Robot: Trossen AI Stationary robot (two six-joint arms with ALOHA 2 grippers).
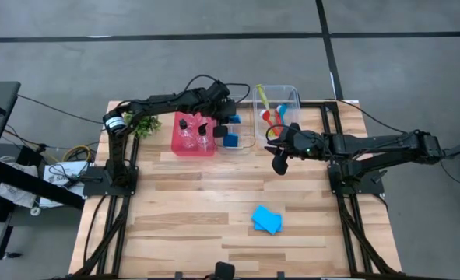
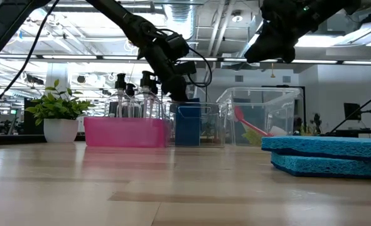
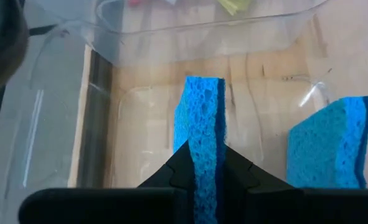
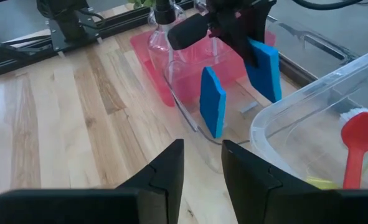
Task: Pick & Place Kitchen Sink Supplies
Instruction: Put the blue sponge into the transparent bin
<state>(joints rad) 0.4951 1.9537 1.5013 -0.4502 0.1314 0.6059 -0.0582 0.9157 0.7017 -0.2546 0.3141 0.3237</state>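
A blue sponge (image 3: pixel 203 149) stands on edge, clamped between the fingers of the left gripper (image 3: pixel 205 171), inside a small clear bin (image 1: pixel 233 136) near the far edge of the surface (image 1: pixel 214 210). A second sponge (image 4: pixel 212 101) stands upright in that same bin, just beside the held one. The small bin sits between a red bin (image 1: pixel 192 144) and a larger clear bin (image 1: pixel 279 101). The red bin holds clear bottles (image 1: pixel 184 127) with black caps. The larger clear bin holds a red brush (image 4: pixel 359 146) and a yellow-green utensil (image 1: pixel 261 96). Two more sponges (image 1: pixel 266 219) lie stacked flat near the surface's near edge, toward its right side, well apart from the bins. The right gripper (image 1: pixel 280 162) hangs above the surface just in front of the larger clear bin, its fingers (image 4: pixel 165 168) a little apart and holding nothing. A leafy plant (image 1: pixel 142 124) stands at the far left, beside the red bin.
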